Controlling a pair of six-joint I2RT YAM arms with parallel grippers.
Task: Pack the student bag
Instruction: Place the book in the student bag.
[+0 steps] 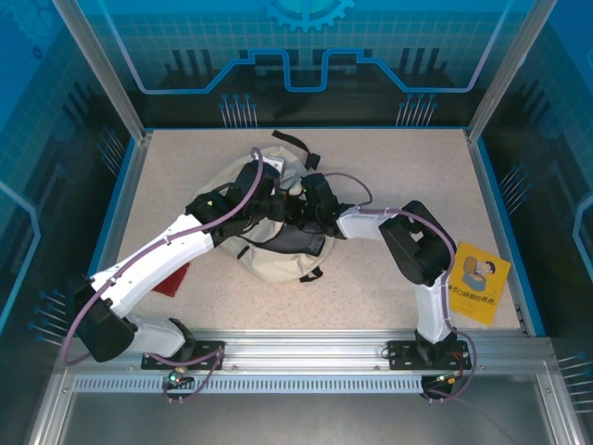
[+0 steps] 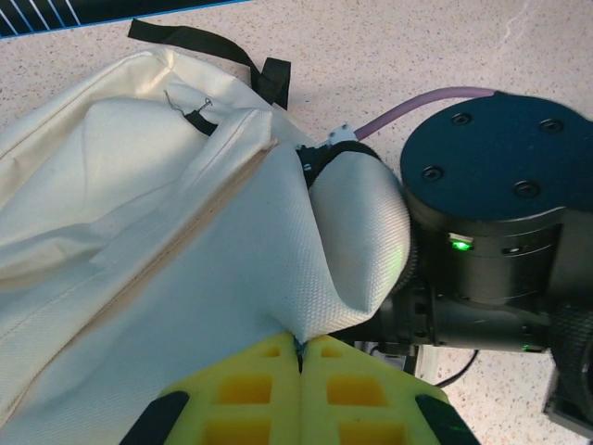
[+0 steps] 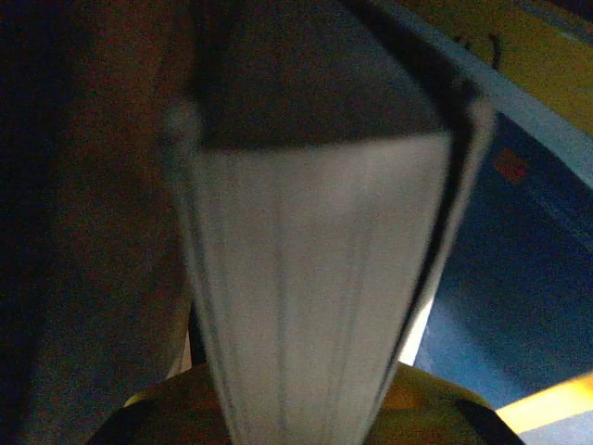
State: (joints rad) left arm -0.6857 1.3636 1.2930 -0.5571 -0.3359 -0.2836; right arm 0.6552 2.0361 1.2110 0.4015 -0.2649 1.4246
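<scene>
While the left arm (image 1: 157, 255) and right arm (image 1: 417, 250) meet over it, the cream bag (image 1: 278, 264) lies at the middle of the tabletop (image 1: 398, 167). Left jaws are pinched tight on a fold of the bag's fabric. Right jaws, narrow, hold a book (image 3: 315, 278), page edges facing the camera, in dark surroundings. A yellow book (image 1: 480, 281) lies at four o'clock, a red flat thing (image 1: 171, 278) at eight o'clock.
</scene>
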